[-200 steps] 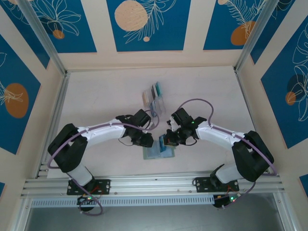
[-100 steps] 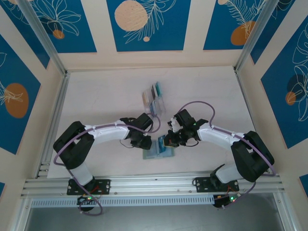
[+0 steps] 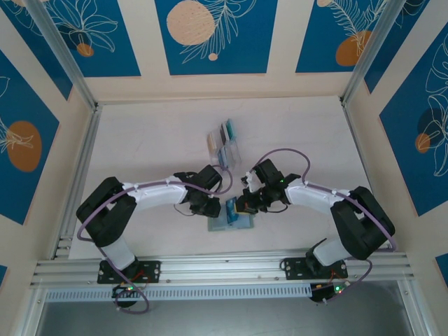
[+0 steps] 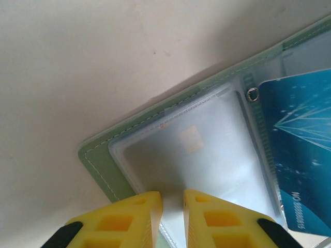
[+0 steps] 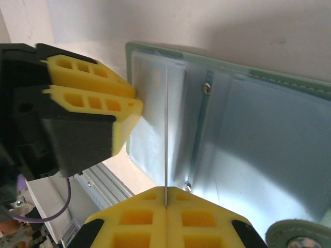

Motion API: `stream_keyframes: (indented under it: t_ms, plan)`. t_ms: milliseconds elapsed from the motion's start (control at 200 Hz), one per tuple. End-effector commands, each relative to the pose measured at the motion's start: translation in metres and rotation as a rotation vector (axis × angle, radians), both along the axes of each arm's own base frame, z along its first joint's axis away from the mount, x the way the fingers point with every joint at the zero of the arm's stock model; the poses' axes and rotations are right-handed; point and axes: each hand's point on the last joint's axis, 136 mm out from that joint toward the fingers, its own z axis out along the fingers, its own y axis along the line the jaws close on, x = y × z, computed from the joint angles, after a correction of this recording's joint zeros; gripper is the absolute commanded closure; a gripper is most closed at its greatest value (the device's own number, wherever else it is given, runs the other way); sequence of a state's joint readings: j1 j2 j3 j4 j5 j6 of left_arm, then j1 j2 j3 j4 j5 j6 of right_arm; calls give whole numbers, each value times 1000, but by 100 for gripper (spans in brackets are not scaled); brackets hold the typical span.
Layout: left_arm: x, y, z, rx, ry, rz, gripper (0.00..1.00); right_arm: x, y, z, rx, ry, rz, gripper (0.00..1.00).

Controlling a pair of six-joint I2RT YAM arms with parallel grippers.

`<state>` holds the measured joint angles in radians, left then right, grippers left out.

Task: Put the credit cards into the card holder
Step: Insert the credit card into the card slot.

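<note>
right gripper (image 5: 166,202) clamped on 1 credit card (image 5: 166,129), held edge-on, sticking out ahead of its fingers over the open card holder (image 5: 269,72). left gripper (image 4: 172,209) nearly together, looks pinched on the clear pocket (image 4: 196,150) edge. Suggest: tilt card flatter, line up with pocket mouth, slide in slow while left holds firm

I see a sage-green wallet (image 4: 98,160) with pale stitching on my off-white counter (image 4: 77,62). Its card (image 4: 302,150) is blue with thin white lines.
</note>
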<state>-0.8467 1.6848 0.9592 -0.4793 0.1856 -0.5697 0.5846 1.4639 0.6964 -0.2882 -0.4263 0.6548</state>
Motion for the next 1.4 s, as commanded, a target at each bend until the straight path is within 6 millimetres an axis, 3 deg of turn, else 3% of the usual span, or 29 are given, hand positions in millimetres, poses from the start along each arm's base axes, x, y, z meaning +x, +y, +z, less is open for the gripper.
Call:
stream_keyframes:
  t_ms: [0, 880, 1395]
  plan:
    - [-15, 25, -28, 116, 52, 14, 80, -7, -1, -6, 29, 49, 5, 100]
    - [-18, 29, -32, 127, 58, 16, 81, -12, -9, -31, 43, 176, -26, 100]
    - [-20, 33, -37, 137, 66, 17, 81, -32, -18, -27, 48, 204, -23, 100]
